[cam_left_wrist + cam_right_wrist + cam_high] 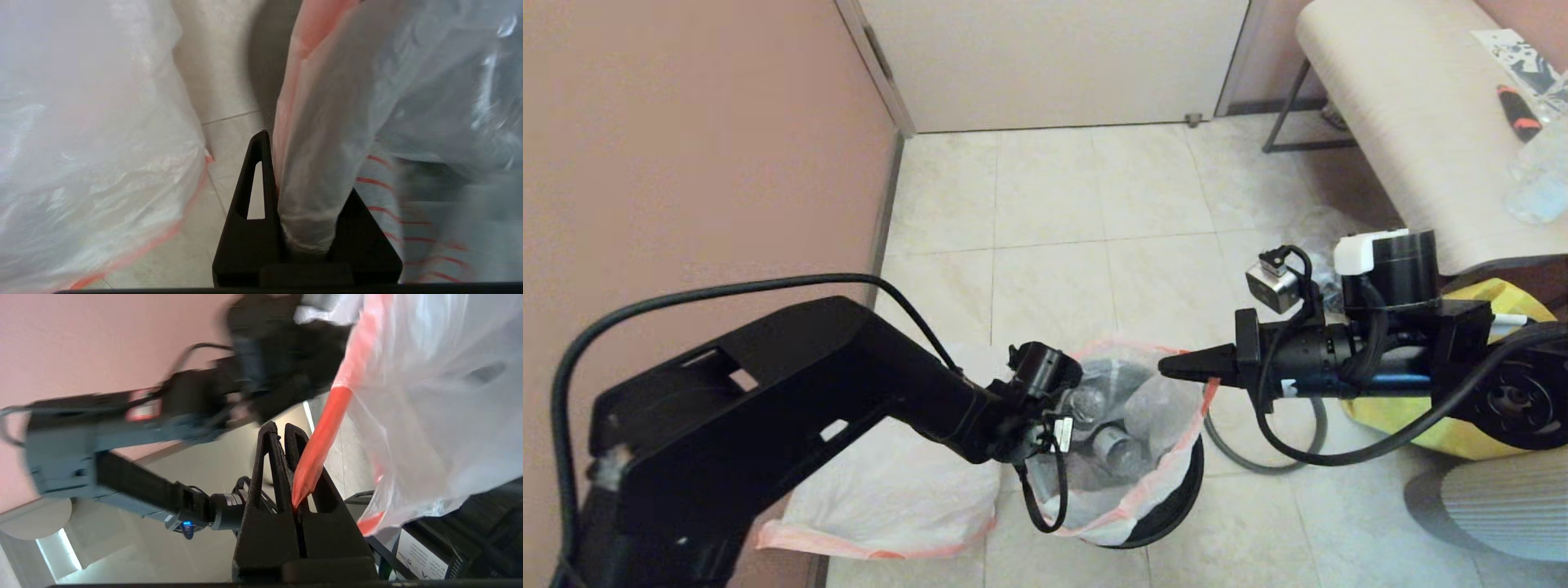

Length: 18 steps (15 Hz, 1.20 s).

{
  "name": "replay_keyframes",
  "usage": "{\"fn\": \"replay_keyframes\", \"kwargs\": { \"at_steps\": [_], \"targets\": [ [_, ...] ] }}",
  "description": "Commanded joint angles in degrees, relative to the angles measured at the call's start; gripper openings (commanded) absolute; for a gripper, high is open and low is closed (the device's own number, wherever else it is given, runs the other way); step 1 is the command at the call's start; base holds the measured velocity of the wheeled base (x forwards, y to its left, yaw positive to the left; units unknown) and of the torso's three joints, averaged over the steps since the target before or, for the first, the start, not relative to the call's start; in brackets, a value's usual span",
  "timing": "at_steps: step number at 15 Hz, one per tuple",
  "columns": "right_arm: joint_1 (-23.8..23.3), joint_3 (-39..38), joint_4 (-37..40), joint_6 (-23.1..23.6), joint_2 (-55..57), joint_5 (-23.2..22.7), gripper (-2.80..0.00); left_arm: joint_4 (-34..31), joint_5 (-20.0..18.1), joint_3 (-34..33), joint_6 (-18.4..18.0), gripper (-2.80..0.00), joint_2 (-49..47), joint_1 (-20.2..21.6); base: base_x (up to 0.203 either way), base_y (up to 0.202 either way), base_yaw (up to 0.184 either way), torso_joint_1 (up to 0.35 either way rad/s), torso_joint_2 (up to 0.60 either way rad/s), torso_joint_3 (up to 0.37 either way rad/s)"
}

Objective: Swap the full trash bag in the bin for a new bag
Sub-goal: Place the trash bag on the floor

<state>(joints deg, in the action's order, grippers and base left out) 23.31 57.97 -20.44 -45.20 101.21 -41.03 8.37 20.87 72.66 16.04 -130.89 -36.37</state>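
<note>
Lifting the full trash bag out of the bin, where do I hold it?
Grip the full trash bag by its orange hem, opposite sides, from above. The left gripper and right gripper already pinch it there; bottles bulge the body in the bin.

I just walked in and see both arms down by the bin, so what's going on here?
The robot is pulling the full trash bag, lumpy with bottles, out of the bin. The left gripper is shut on a bunched fold of the bag's edge, and the right gripper is shut on its orange-red drawstring at the opposite side. The bag still sits in the bin. The new bag lies on the floor beside it.
</note>
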Motion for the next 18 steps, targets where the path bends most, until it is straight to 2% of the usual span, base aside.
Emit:
{"fn": "replay_keyframes", "kwargs": {
  "at_steps": [1, 3, 6, 7, 11, 14, 16, 18],
  "targets": [
    [-0.05, 0.13, -0.12, -0.24, 0.44, -0.11, -2.8, 0.4, -0.7, -3.51, 0.49, -2.8, 6.99, -0.89, 0.0, 0.0, 0.0, 0.0, 0.0, 0.0],
    [-0.42, 0.29, -0.12, -0.15, 0.16, -0.02, -2.8, 2.64, -1.26, -6.0, 0.91, -2.8, 7.56, -1.25, 0.0, 0.0, 0.0, 0.0, 0.0, 0.0],
    [-0.45, 1.03, 0.07, -0.15, -0.48, -0.01, -2.8, 8.6, -1.49, -6.38, 0.77, -2.8, 3.59, -0.89, 0.0, 0.0, 0.0, 0.0, 0.0, 0.0],
    [-0.46, 1.85, 1.06, -0.15, -0.48, -0.01, -2.8, 10.1, -1.6, -6.12, 0.75, 0.0, 1.71, -0.79, 0.0, 0.0, 0.0, 0.0, 0.0, 0.0],
    [-0.46, 5.08, 6.85, 3.0, 0.26, 0.7, -2.8, 11.22, -2.9, -7.69, 0.74, 0.0, 4.11, -0.25, 0.0, 0.0, 0.0, 0.0, 0.0, 0.0],
    [0.0, 5.25, 8.19, 3.04, -0.8, 1.99, -2.8, 11.04, -3.54, -11.81, 1.45, 0.0, 11.72, 0.03, 0.0, 0.0, 0.0, 0.0, 0.0, 0.0],
    [0.96, 7.02, 13.94, 5.65, -2.46, 2.01, -2.8, 10.96, -3.58, -18.8, 2.62, 0.0, 20.59, -0.11, 0.0, 0.0, 0.0, 0.0, 0.0, 0.0],
    [1.6, 9.94, 18.87, 7.53, -3.81, 2.03, -2.8, 11.09, -3.62, -30.13, 5.54, 0.0, 28.91, -0.11, 0.0, 0.0, 0.0, 0.0, 0.0, 0.0]
  ]
}}
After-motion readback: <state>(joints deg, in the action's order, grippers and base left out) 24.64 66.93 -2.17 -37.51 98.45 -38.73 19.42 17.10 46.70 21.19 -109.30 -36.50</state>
